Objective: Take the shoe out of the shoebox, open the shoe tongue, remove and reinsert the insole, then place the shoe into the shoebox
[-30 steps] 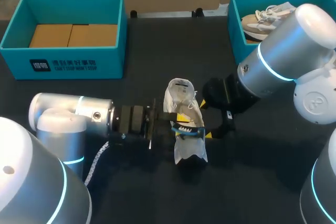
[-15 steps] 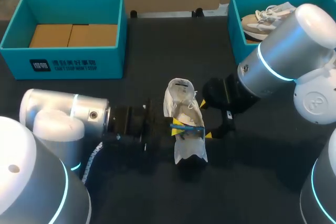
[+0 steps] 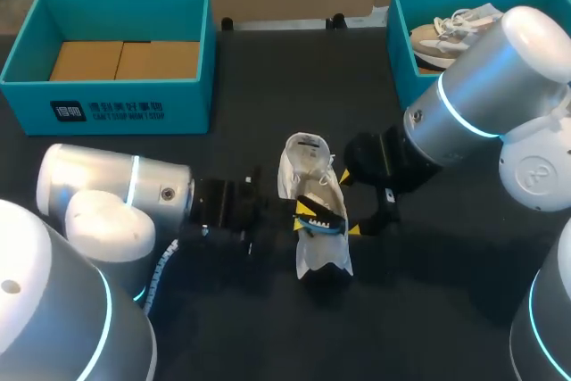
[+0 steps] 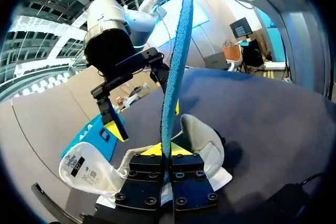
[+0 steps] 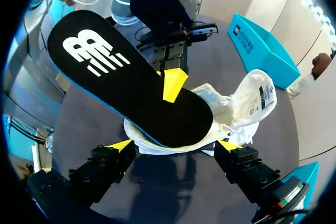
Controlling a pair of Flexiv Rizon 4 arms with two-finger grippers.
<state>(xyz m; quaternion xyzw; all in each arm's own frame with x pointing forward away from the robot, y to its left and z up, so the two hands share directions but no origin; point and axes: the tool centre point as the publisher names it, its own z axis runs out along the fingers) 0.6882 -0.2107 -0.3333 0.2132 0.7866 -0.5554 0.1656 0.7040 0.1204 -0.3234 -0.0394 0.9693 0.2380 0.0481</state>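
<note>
A white shoe [image 3: 310, 167] lies in the middle of the black table, with its tongue [image 5: 260, 95] folded back. My left gripper [image 3: 304, 214] comes in from the shoe's left and is shut on the insole [image 3: 323, 212]. The insole is black on top with a white logo [image 5: 126, 82] and blue underneath [image 4: 173, 77]. It stands on edge, one end down in the shoe [image 4: 202, 135]. My right gripper [image 3: 349, 203] is open at the shoe's right side, its yellow tips [image 5: 119, 145] spread wide beside the shoe [image 5: 247, 103].
A teal shoebox [image 3: 116, 100] holding cardboard stands at the back left. A second teal shoebox [image 3: 399, 37] at the back right holds another light shoe [image 3: 451, 28]. My right arm's big white links [image 3: 500, 86] hang over the table's right side.
The left gripper has closed tight on the insole and its wrist has rolled, turning the insole so more of its black face shows. The right arm and the shoe have stayed put.
</note>
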